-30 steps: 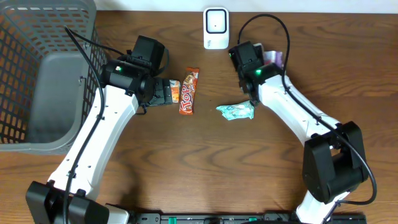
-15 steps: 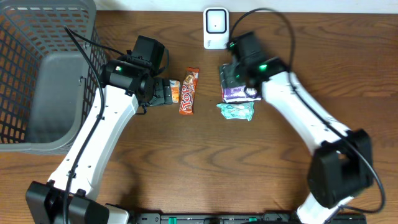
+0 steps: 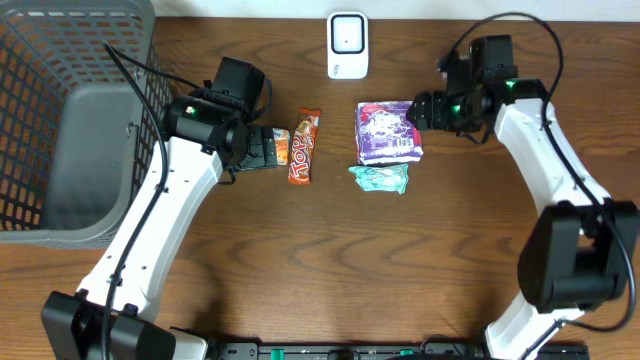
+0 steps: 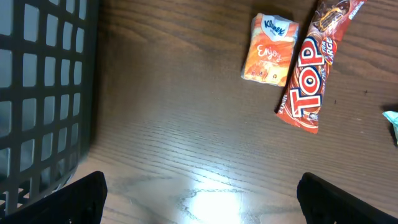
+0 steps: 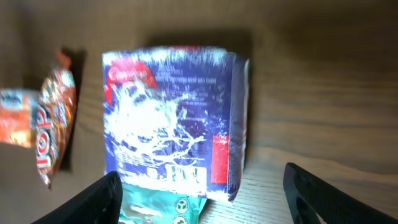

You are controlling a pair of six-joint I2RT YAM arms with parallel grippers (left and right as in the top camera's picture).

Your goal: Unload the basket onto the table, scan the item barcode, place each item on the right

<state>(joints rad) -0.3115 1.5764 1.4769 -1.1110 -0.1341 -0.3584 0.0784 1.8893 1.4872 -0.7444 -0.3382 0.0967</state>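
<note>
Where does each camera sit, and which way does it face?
Overhead: above the table, looking straight down; both arms, left gripper, right gripper.
Left wrist: on the left arm, facing down at tissue pack and TOP bar; own fingertips at bottom corners.
Right wrist: facing down at the purple packet; own fingertips at bottom corners.
Shared: TOP bar, in all three.

Empty left tool (image 3: 262, 148) spread wide, empty right tool (image 3: 420, 110) likewise parted, both inward-facing
</note>
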